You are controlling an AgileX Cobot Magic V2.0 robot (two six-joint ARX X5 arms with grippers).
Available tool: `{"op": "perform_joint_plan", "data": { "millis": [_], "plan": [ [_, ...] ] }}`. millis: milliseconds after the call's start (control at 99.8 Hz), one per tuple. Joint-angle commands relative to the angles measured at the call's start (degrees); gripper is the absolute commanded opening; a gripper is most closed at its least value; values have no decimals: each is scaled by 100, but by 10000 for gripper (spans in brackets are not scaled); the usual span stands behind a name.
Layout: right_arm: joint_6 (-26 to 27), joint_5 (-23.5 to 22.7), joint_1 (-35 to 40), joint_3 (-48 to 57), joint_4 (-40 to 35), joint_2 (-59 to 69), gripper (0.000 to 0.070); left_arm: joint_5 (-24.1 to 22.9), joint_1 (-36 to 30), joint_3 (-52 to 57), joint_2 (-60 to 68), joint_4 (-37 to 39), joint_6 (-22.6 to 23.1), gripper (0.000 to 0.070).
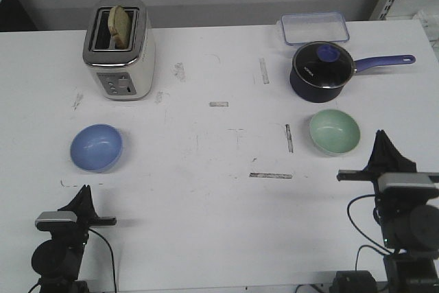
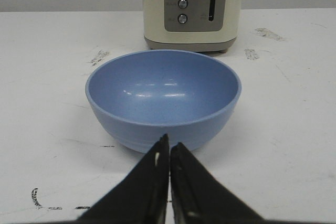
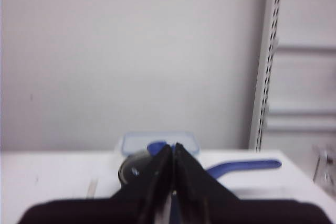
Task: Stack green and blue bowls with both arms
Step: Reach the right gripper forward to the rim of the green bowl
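The blue bowl sits upright on the white table at the left. In the left wrist view the blue bowl fills the middle, just beyond the fingertips. My left gripper is shut and empty, a little short of the bowl. The green bowl sits upright at the right, in front of the saucepan. My right gripper is shut and empty, raised beside the green bowl's right edge. The green bowl is out of the right wrist view.
A cream toaster with bread stands at the back left, behind the blue bowl. A navy saucepan with a lid and long handle stands at the back right, a clear plastic container behind it. A metal shelf upright stands beyond the table.
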Motion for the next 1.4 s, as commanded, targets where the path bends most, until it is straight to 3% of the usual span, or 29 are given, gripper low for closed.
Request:
{"op": "perform_joint_plan", "data": {
  "millis": [0, 140, 240, 301, 451, 601, 761, 952, 1052, 1152, 1342, 1392],
  "plan": [
    [-33, -2, -7, 800, -717, 719, 0, 11, 9, -122, -7, 59, 4, 3],
    [-74, -7, -15, 2048, -2192, 2055, 4, 11, 9, -122, -7, 59, 4, 3],
    [-291, -48, -129, 2516, -2791, 2802, 38, 13, 9, -122, -7, 59, 4, 3],
    [-501, -157, -254, 2629, -2962, 3169, 125, 11, 9, -122, -7, 59, 4, 3],
    [-691, -306, -671, 2636, -3191, 3908, 422, 13, 9, -122, -7, 59, 4, 3],
    [-822, -621, -1196, 2636, -3331, 4599, 566, 11, 9, -122, -7, 59, 0, 3],
    [-833, -1123, -1589, 2634, -3209, 5329, 564, 11, 9, -122, -7, 59, -11, 3],
    [-833, -1180, -1700, 2634, -2983, 6111, 559, 13, 9, -122, -7, 59, -11, 3],
    [-833, -1187, -1698, 2634, -2855, 6367, 506, 11, 9, -122, -7, 59, -11, 3],
    [-833, -1202, -1685, 2634, -2706, 6518, 376, 11, 9, -122, -7, 59, -11, 3],
    [-833, -1200, -1683, 2634, -2603, 6551, 31, 11, 9, -122, -7, 59, -11, 3],
    [-833, -1196, -1683, 2634, -2603, 6551, 0, 13, 9, -122, -7, 59, -13, 3]
  ]
}}
